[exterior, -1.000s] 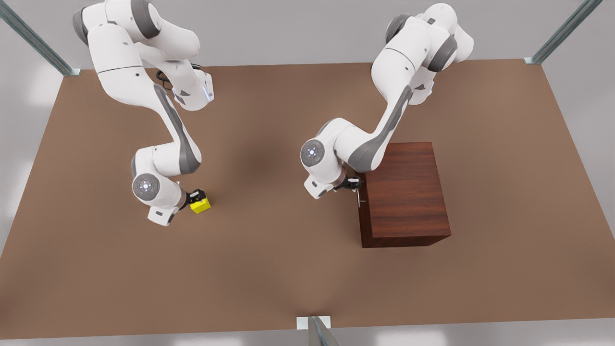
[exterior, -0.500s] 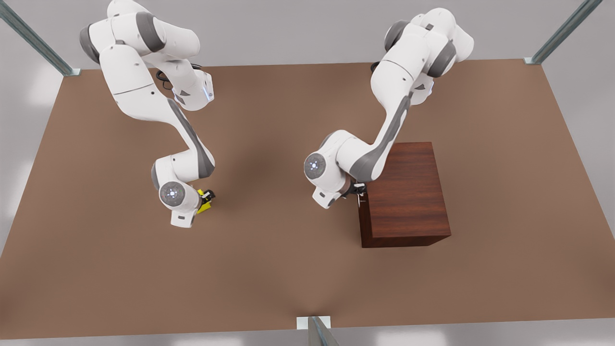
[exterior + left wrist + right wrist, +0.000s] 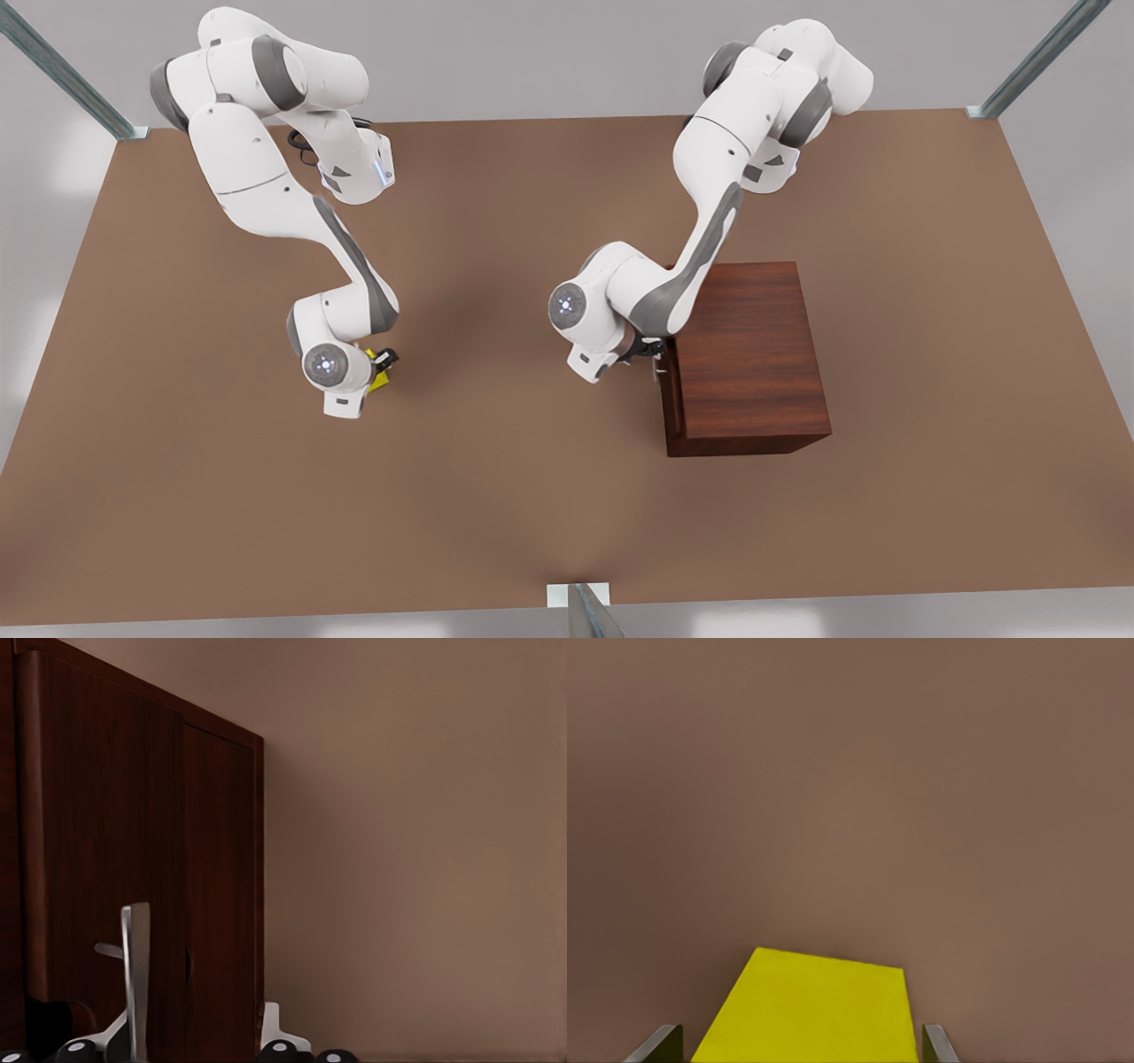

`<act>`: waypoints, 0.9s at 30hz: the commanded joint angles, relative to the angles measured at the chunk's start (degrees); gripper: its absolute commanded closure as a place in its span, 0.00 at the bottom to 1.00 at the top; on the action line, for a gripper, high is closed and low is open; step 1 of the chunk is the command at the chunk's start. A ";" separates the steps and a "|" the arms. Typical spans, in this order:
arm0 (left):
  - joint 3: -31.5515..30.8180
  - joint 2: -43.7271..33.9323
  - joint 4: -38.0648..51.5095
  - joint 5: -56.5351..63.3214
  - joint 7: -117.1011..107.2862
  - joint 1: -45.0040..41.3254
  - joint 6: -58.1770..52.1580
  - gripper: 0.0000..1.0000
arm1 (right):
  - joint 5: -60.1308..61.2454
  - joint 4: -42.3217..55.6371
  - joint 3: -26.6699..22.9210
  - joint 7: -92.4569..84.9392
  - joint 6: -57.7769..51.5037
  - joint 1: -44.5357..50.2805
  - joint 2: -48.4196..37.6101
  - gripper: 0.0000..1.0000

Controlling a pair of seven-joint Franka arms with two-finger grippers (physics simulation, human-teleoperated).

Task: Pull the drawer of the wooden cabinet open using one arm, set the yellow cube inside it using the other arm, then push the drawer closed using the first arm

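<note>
Straddling the yellow cube [image 3: 806, 1010], my right fingers [image 3: 656, 1045] stand spread on either side of it with a gap at each side, not gripping; in the front view my right gripper [image 3: 383, 363] sits low over the brown surface [image 3: 496, 496], at that view's left. My left gripper [image 3: 654, 352] is at the front face of the wooden cabinet [image 3: 753, 354], its fingers [image 3: 270, 1028] apart and straddling the thin silver bar handle [image 3: 135, 979] without clamping it. The drawer [image 3: 671, 390] stands out slightly from the cabinet front. The cube rests well apart from the cabinet.
</note>
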 commanded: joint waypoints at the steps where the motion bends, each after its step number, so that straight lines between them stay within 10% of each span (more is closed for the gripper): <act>1: -0.12 -0.01 0.07 -0.11 -3.74 -0.20 1.80 0.32 | 0.08 0.03 0.00 -1.36 1.33 -0.19 0.14 0.00; 5: -1.00 -0.01 0.86 -0.28 -5.24 -0.82 3.39 0.32 | 0.08 0.12 0.00 -1.36 1.41 -0.19 0.14 0.34; 27: -5.40 -6.42 13.08 -9.33 -9.19 -3.11 -3.99 0.21 | 1.22 18.84 0.44 -1.63 -15.99 0.07 -8.56 0.35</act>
